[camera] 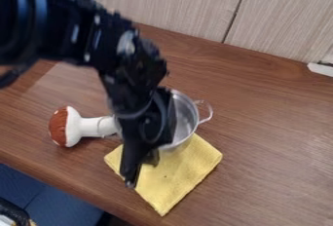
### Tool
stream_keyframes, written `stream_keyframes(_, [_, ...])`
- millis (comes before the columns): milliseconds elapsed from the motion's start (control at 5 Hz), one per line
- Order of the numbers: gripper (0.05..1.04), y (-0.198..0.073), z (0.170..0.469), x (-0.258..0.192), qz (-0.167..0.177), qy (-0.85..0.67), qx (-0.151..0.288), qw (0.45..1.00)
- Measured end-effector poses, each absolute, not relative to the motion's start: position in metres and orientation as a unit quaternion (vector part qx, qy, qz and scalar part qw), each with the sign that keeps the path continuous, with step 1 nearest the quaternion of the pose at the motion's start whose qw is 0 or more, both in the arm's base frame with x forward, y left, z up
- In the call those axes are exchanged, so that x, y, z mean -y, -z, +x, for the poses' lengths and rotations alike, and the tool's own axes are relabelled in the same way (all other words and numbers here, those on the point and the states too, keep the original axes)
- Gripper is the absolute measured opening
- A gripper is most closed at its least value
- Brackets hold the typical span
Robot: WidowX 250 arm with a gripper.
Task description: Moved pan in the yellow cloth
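Black arm (98, 40), claw (139, 170) over yellow cloth (177, 177), grip unclear, metal pan (187, 119) at cloth's edge

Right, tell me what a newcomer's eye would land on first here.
Probably the black robot arm, coming in from the upper left and partly hiding the metal pan. Next, the bright yellow cloth on the wooden surface, its upper part overlapped by the pan, then the white toy with a reddish-brown end to the left.

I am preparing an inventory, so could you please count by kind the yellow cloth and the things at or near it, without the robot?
Cloth: 1
Pan: 1
Mushroom: 1
Total: 3
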State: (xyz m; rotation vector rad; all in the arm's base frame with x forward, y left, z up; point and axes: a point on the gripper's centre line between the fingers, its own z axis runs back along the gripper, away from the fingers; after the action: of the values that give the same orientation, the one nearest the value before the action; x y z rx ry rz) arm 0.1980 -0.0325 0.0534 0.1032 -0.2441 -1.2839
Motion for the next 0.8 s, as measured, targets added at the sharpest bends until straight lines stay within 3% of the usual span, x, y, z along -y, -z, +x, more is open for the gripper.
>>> stream_keyframes(200, [0.069,-0.0313,0.1956,0.0338,0.049,0.606,0.092,0.788])
stream_keyframes(400, [0.097,-0.0267,0.1988,0.0351,0.054,0.604,0.089,0.790])
stream_keyframes(600, [0.273,-0.0247,0.1977,0.0363,0.071,0.604,0.066,0.791])
stream_keyframes(800, [0.539,-0.0269,0.1945,0.0345,0.070,0.602,0.057,0.794])
